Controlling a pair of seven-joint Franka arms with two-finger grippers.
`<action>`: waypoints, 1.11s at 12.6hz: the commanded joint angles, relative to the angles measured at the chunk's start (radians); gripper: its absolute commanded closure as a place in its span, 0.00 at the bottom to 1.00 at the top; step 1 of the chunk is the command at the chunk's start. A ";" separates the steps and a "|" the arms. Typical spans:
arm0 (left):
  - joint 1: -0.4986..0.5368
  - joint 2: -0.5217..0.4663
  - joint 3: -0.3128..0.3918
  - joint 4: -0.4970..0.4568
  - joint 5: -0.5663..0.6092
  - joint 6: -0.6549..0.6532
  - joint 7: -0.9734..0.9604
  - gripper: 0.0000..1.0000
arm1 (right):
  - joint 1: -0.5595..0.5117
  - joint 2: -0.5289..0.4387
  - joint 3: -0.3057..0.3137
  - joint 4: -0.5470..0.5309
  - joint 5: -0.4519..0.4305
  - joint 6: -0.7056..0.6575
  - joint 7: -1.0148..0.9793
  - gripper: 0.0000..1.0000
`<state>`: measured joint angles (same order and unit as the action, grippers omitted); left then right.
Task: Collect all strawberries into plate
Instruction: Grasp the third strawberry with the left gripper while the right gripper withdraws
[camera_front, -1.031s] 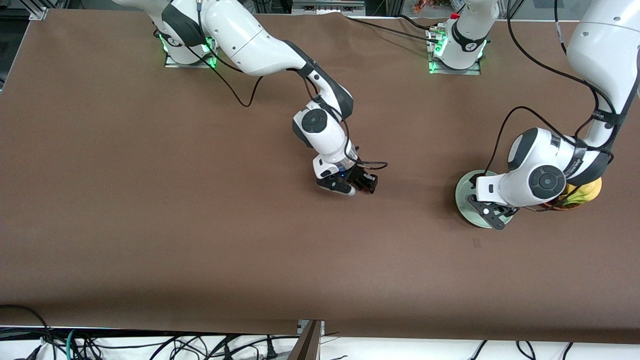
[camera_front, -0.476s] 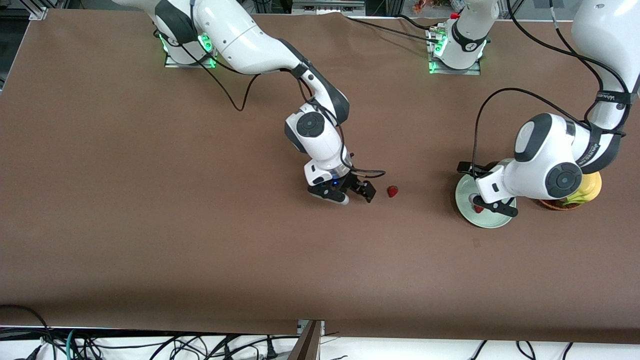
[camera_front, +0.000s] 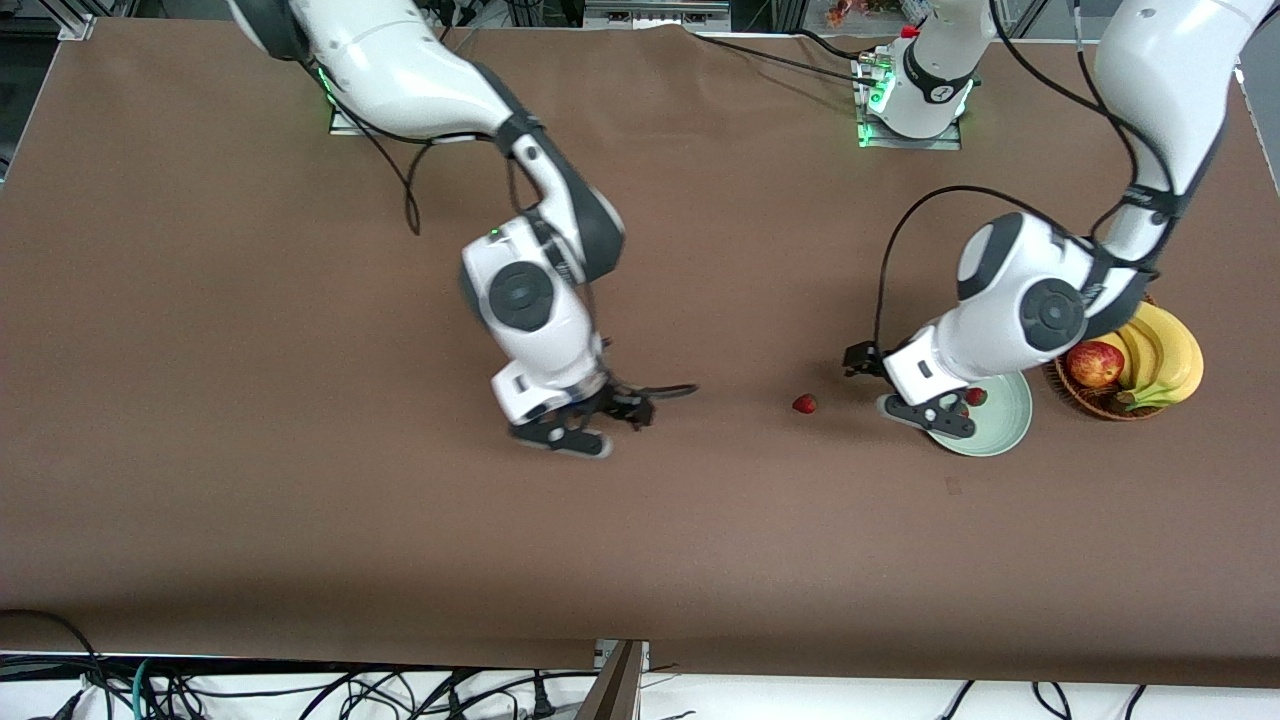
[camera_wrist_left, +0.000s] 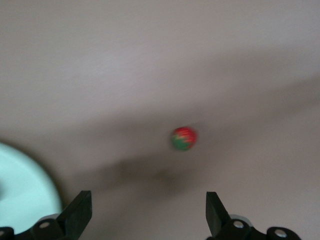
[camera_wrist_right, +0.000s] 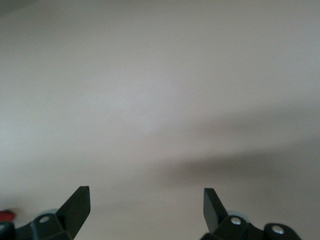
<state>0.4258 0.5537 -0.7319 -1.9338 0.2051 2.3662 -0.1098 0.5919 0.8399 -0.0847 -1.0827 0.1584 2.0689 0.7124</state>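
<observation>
One strawberry (camera_front: 804, 403) lies on the bare brown table between the two grippers; the left wrist view shows this strawberry (camera_wrist_left: 183, 138) ahead of the fingers. The mint-green plate (camera_front: 1005, 428) sits beside the basket, and a strawberry (camera_front: 976, 396) lies in it. My left gripper (camera_front: 900, 392) hangs open and empty over the plate's rim on the side toward the loose strawberry, partly hiding the plate. In the left wrist view the left gripper (camera_wrist_left: 148, 215) has the plate's edge (camera_wrist_left: 20, 185) beside one finger. My right gripper (camera_front: 605, 425) is open and empty above bare table, toward the right arm's end from the loose strawberry. The right wrist view shows the right gripper (camera_wrist_right: 146, 210) over bare table.
A brown wicker basket (camera_front: 1100, 405) holding a red-yellow apple (camera_front: 1095, 364) and bananas (camera_front: 1165, 355) stands next to the plate at the left arm's end. Cables run along the table's edge nearest the front camera.
My right gripper opened, left the strawberry on the table and drew back toward its own end. The strawberry rolled slightly toward the plate. My left gripper swung off the plate toward the strawberry, uncovering the basket.
</observation>
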 joint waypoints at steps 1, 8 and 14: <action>-0.024 0.089 0.003 -0.059 0.074 0.239 -0.004 0.00 | -0.107 -0.091 0.017 -0.025 -0.002 -0.146 -0.091 0.00; -0.049 0.216 0.055 -0.053 0.277 0.398 -0.002 0.00 | -0.300 -0.292 0.014 -0.130 0.009 -0.381 -0.483 0.00; -0.044 0.215 0.054 -0.054 0.277 0.406 -0.013 1.00 | -0.319 -0.401 -0.075 -0.164 -0.006 -0.489 -0.582 0.00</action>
<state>0.3817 0.7653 -0.6772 -1.9981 0.4533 2.7691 -0.1097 0.2710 0.5150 -0.1485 -1.1771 0.1595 1.5982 0.1484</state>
